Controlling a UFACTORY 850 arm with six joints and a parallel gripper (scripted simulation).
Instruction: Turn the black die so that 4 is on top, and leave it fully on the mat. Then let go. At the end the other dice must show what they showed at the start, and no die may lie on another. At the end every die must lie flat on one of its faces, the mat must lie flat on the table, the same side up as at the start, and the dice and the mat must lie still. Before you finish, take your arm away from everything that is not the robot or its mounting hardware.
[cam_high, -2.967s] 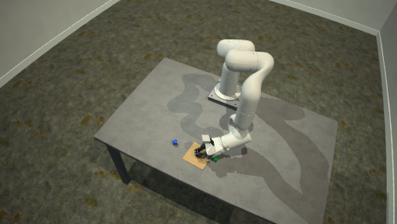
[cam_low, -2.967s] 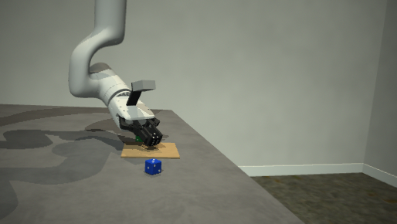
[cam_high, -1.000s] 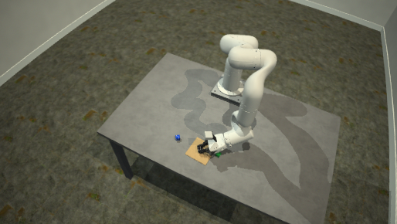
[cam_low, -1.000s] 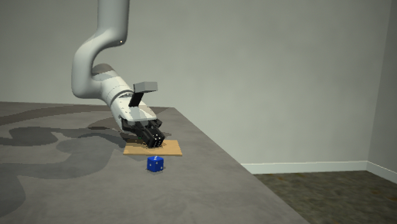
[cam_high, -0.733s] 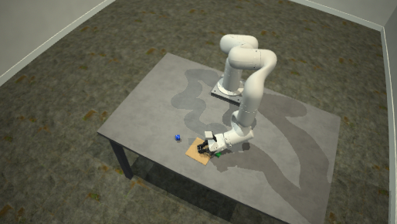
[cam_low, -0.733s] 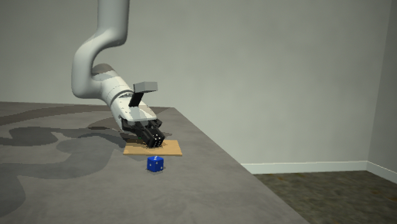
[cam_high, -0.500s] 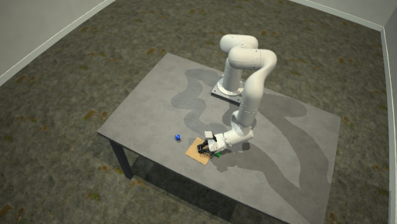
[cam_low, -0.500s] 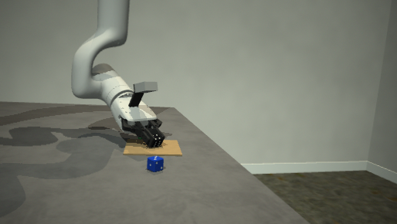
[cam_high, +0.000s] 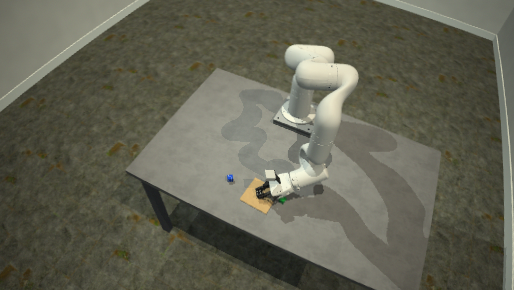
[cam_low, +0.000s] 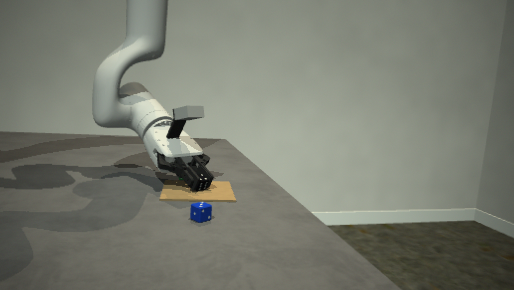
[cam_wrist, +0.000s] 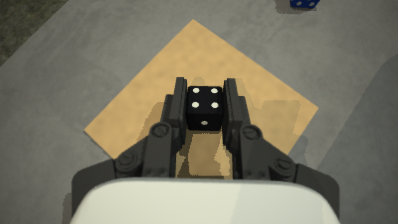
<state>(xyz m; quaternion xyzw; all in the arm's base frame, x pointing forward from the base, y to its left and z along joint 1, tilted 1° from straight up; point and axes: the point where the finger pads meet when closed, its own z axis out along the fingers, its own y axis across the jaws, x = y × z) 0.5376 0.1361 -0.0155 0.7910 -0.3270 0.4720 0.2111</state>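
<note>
The black die (cam_wrist: 204, 107) lies on the tan mat (cam_wrist: 145, 95), near the mat's middle, with the face of four pips uppermost in the wrist view and a face with one visible pip below it. My gripper (cam_wrist: 204, 92) reaches down at a slant and its fingers stand on either side of the die, very close to its sides, just open. In the exterior view the fingertips (cam_low: 202, 185) are down at the mat (cam_low: 220, 192). In the top view the gripper (cam_high: 261, 191) covers most of the die.
A blue die (cam_low: 201, 212) lies on the table just off the mat, also in view in the top view (cam_high: 230, 177). A green die (cam_high: 282, 200) lies beside the mat under the wrist. The table's front edge is close to the mat.
</note>
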